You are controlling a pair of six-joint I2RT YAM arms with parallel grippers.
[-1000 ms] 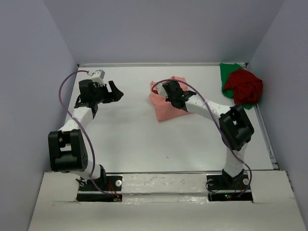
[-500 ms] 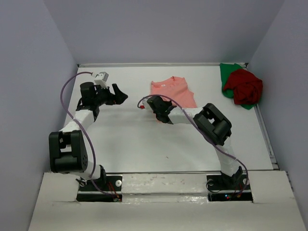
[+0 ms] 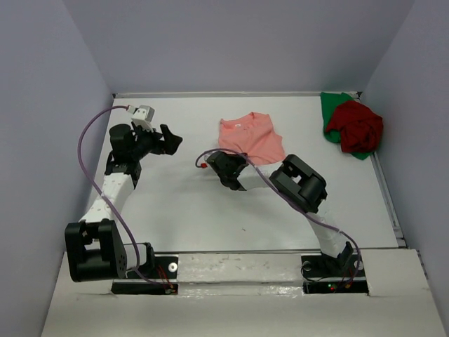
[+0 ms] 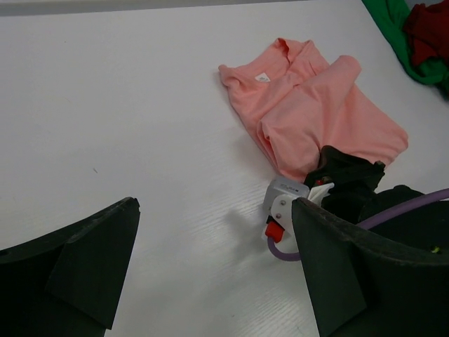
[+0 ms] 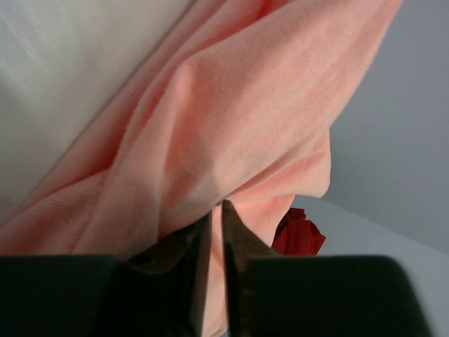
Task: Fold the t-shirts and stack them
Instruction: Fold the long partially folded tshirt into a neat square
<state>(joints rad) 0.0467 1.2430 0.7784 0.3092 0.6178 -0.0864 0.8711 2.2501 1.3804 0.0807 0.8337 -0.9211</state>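
White tabletop (image 3: 182,210), pale lilac walls (image 3: 245,42). Salmon-pink cloth t-shirt (image 3: 251,137) lies far centre, partly spread, one sleeve lapped over the body. Right gripper (image 5: 216,210) is nearly closed, just letting go of the near-left hem, likely after drawing the cloth flat. Left gripper (image 4: 214,210) is spread wide and empty over the table at left, probably ready for another corner. Dark red crumpled t-shirt (image 3: 358,125) sits heaped on green t-shirt (image 3: 334,105) in the far right corner, seemingly parked for later.

**Inspector:** What is lying ahead of the left gripper (image 4: 214,207)?

**Assistant:** Its jaws are standing wide apart over the white table (image 4: 105,91). Beyond them, the salmon-pink shirt (image 4: 316,112) is lying loosely doubled, collar label facing up.

**Inspector:** And at its near edge?

**Assistant:** The right gripper (image 4: 337,165) is sitting there, fingertips hidden, with a purple cable (image 4: 393,210) trailing off. The green shirt (image 4: 389,24) and dark red shirt (image 4: 429,31) are lying bunched at the far right.
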